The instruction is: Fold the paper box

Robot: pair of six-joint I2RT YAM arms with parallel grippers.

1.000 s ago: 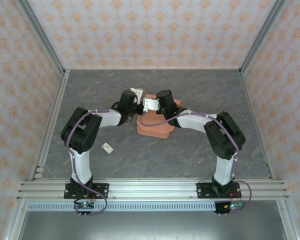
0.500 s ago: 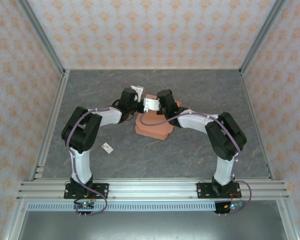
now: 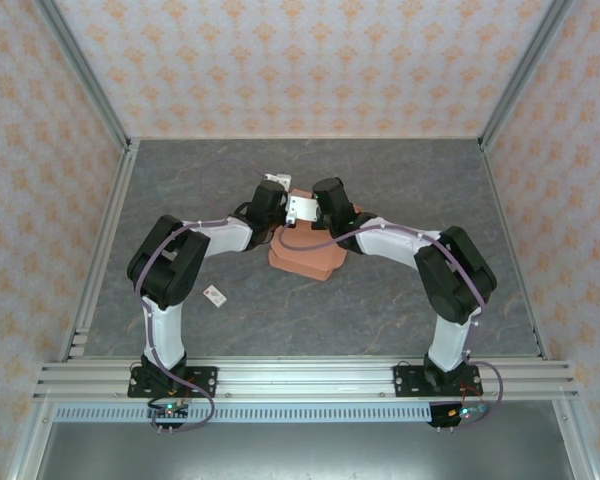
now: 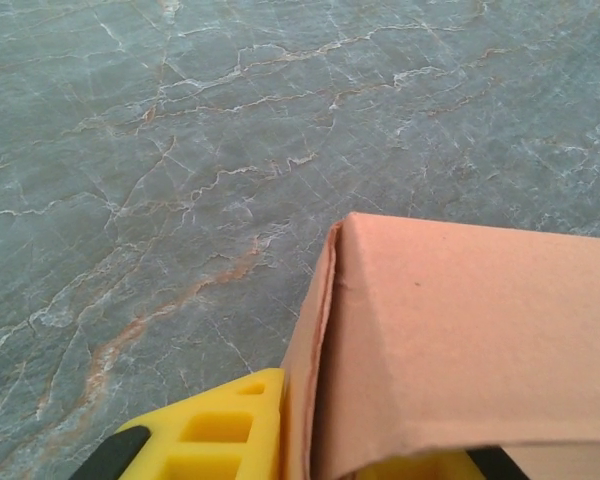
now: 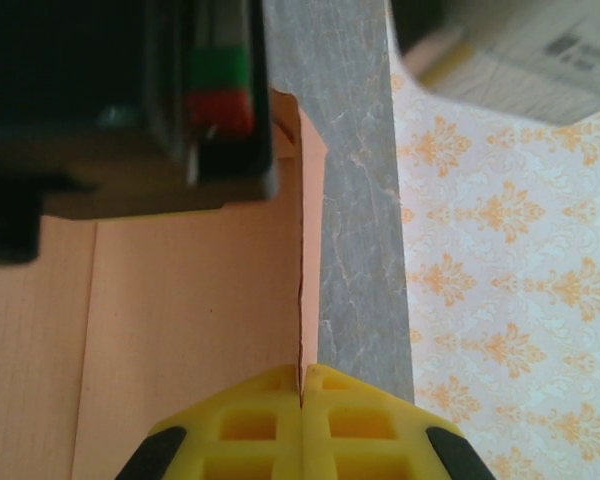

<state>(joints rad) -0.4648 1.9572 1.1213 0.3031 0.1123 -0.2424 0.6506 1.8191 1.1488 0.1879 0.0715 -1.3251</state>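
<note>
- Paper box (image 3: 305,258), salmon-orange and partly folded, lies at mid-surface (image 3: 400,300) between the two arms. The part that shows stretches from far right to near left, though the claws cover its upper part.
- Left claw (image 4: 325,440) straddles an upright wall of the paper box (image 4: 460,340), with one yellow finger (image 4: 220,425) tight against the outer face. The other is tucked under the bent-over panel, and the grip is still partly open.
- Right claw (image 5: 302,385) is closed, its yellow pads pinching a thin cardboard edge (image 5: 180,320) that runs straight away from it.
- A fold ridge seen from the left wrist slants off to the right.
- A small white tag (image 3: 214,294) lies apart, near left.
</note>
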